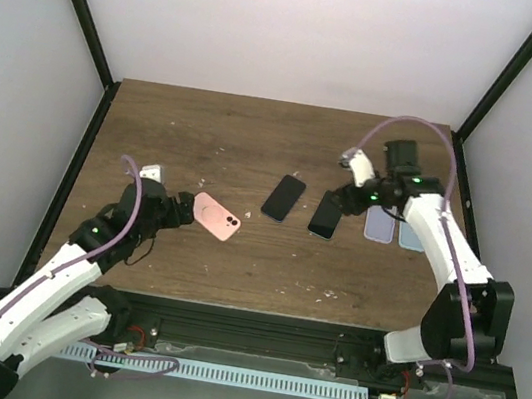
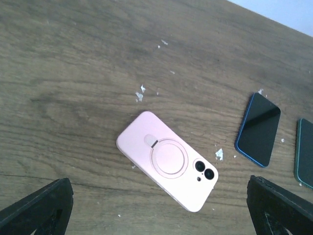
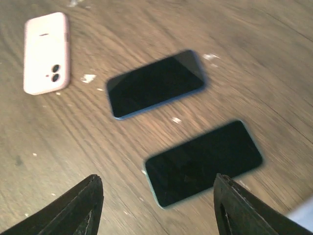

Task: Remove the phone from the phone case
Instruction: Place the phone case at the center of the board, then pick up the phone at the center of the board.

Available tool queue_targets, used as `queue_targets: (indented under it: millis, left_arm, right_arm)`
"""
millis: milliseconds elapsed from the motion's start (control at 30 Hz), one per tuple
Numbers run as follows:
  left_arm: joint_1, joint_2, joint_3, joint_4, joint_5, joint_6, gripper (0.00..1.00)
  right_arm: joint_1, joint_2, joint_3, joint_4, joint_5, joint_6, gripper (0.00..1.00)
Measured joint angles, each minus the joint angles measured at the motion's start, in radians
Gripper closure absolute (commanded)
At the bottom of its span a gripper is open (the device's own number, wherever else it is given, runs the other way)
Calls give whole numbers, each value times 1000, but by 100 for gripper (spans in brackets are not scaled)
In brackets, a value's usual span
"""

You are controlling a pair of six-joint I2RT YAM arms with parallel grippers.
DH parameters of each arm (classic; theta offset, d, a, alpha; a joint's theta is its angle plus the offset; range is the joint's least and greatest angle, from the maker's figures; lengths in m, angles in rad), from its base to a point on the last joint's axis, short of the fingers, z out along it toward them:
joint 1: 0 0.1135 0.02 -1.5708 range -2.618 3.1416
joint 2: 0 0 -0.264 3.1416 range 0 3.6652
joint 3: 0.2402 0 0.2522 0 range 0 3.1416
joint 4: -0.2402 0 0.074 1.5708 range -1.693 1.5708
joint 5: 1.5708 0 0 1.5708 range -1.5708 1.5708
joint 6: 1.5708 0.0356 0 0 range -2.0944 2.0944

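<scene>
The pink phone case [image 1: 216, 216] is lying flat on the wooden table [image 1: 256, 137], left of centre, with its back facing up. In the left wrist view its round ring and two camera lenses are showing, so a phone appears to be sitting inside it. The left gripper [image 1: 181, 208] is hovering just beside the case's far-left end, and its jaws are standing wide apart. The two dark fingertips [image 2: 36, 208] are sitting at the bottom corners of the wrist view, and the case is lying between and beyond them, not touched by either. To the right of the case, well apart from it, a blue-edged phone [image 1: 283, 197] is resting screen up. Near that one a teal-edged phone [image 1: 325, 215] is also lying screen up. The right gripper [image 1: 340, 202] is hanging over the far end of the teal-edged phone with its jaws spread as well. In its own view the fingers [image 3: 73, 208] are framing that phone without gripping it, and they are not touching the table. A lavender case and a pale blue one [image 1: 393, 228] are lying side by side at the right, partly under the right arm. Small white flecks [image 2: 140, 93] are scattered over the wood.
</scene>
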Motion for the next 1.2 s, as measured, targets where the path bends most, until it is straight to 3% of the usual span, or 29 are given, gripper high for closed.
queue_targets:
  millis: [167, 233, 400, 533, 633, 900, 1200]
  left_arm:
    - [47, 5, 14, -47, 104, 0, 1]
    - [47, -6, 43, -76, 103, 8, 0]
    - [74, -53, 97, -132, -5, 53, 0]
    - [86, -91, 79, -155, -64, 66, 0]
    - [88, -116, 74, -174, -106, 76, 0]
    - [91, -158, 74, -178, -167, 82, 0]
    - [92, -168, 69, -182, -169, 82, 0]
  right_arm:
    - [237, 99, 63, 39, 63, 55, 36]
    - [330, 177, 98, 54, 94, 79, 28]
    - [532, 377, 196, 69, 175, 130, 9]
    - [633, 524, 309, 77, 219, 162, 7]
    - [679, 624, 406, 61, 241, 180, 0]
    - [731, 813, 591, -8, 283, 217, 0]
    - [743, 864, 664, -55, 317, 239, 0]
